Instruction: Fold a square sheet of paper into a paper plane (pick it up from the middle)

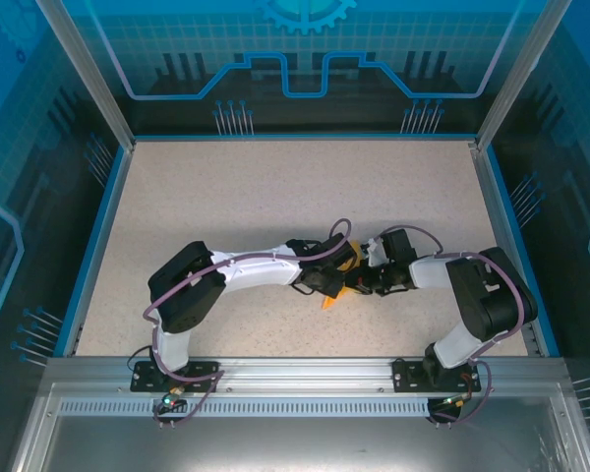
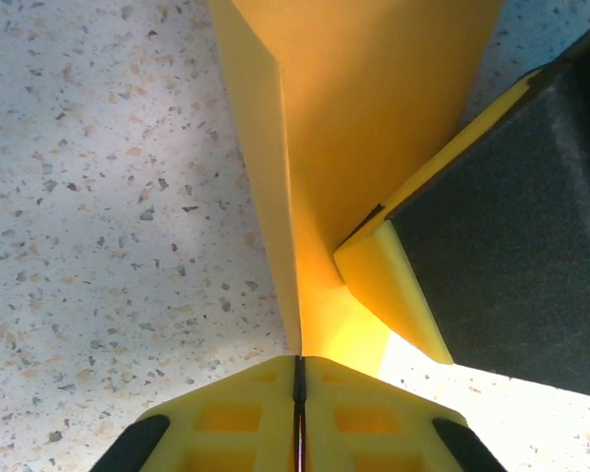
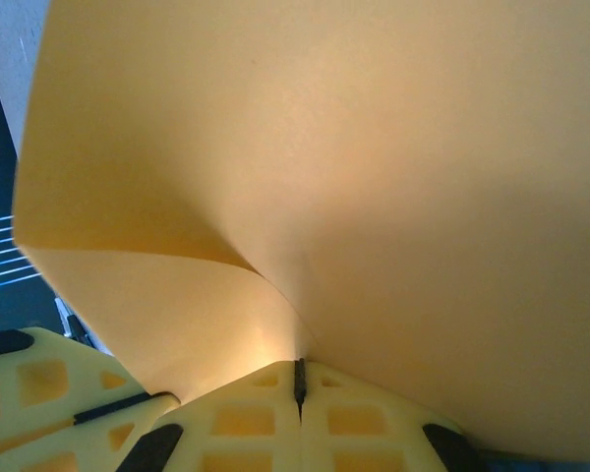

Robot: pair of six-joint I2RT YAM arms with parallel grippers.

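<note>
The orange-yellow sheet of paper [image 1: 330,298] is folded and held up between my two arms at mid-table, mostly hidden under them from above. In the left wrist view the paper [image 2: 374,118] rises as a creased, two-layered flap from my left gripper [image 2: 298,369], which is shut on its lower edge. The right gripper's yellow finger [image 2: 393,285] with its black pad presses against the same flap. In the right wrist view the paper [image 3: 374,177] curves over the camera, and my right gripper [image 3: 298,379] is shut on it. From above, the left gripper [image 1: 326,282] and right gripper [image 1: 366,282] almost touch.
The speckled beige table [image 1: 275,187] stretches out behind and to both sides of the arms. Blue walls with metal posts [image 1: 108,118] fence it in. An aluminium rail [image 1: 295,369] with the arm bases runs along the near edge.
</note>
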